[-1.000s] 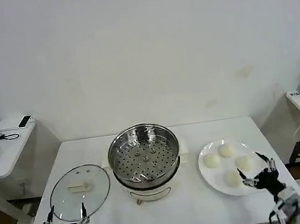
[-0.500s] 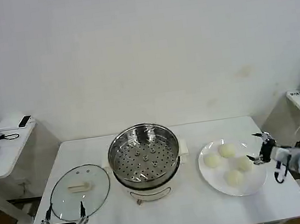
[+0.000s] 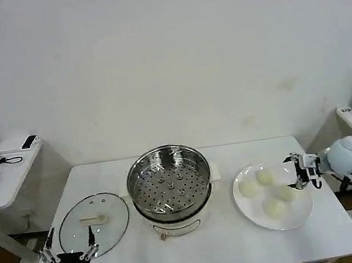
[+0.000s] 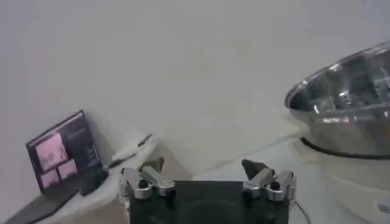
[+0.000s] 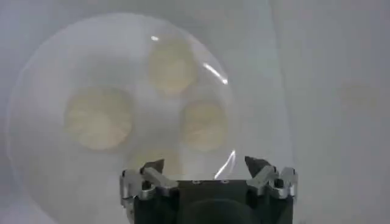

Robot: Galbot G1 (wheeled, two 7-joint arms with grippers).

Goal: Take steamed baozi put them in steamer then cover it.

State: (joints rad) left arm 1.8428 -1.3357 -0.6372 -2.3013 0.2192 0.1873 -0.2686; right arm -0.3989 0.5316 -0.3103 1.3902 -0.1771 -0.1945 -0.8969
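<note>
My right gripper (image 3: 296, 171) hangs over the right side of the white plate (image 3: 298, 218), which sits toward the right edge of the tabletop (image 3: 224, 248). Its fingers (image 5: 152, 172) are spread wide with nothing between them. Looking down from the right wrist, four steamed baozi (image 5: 99, 117) lie on the plate below me, pale and round, spaced a little apart from one another. From my head I count them too: the steamed baozi (image 3: 248, 189) cluster on the plate, the nearest one just beside my right fingers.

The steamer (image 3: 169, 182) stands at the middle of the tabletop, shiny steel on its white base, the perforated tray open to the air and holding nothing. The cover (image 3: 93, 224) lies flat on the tabletop to the steamer's left, toward the front left corner, cream handle facing up.

My left gripper (image 3: 68, 256) waits high at the front left edge, just beside the cover's near rim, fingers (image 4: 269, 180) held apart and gripping nothing. From the left wrist the steamer's steel wall (image 4: 347, 103) rises off to one side.
</note>
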